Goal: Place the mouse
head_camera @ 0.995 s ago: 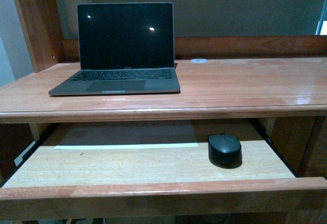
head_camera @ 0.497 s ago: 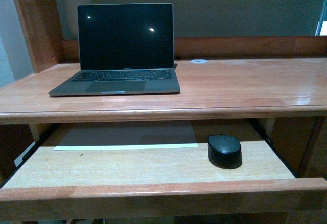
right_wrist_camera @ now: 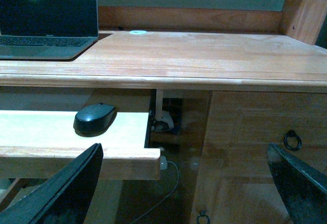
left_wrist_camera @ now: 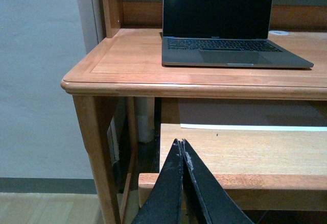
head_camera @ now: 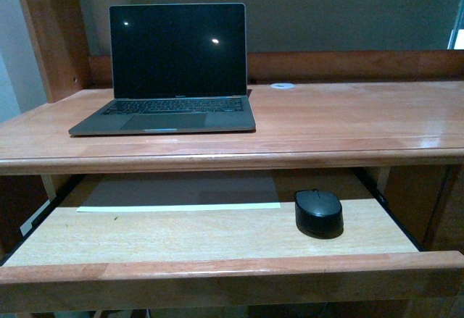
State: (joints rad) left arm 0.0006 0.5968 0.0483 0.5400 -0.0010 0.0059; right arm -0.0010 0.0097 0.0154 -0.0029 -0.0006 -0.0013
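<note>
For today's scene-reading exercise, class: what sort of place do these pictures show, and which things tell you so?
Probably a home or office workstation: a reddish wooden desk carries an open grey laptop with a dark screen, and a small matte black oval mouse lies on the pale pull-out tray beneath.

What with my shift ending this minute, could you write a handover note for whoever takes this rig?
Left gripper: shut, empty, near the sliding shelf's left front edge.
Right gripper: open, empty, short of the mouse.
Mouse: on the shelf's right part, under the desktop; laptop open on the desktop, left.
Done: nothing visible; mouse ungripped.
Left: grasp the mouse and place it, probably on the desktop beside the laptop.
</note>
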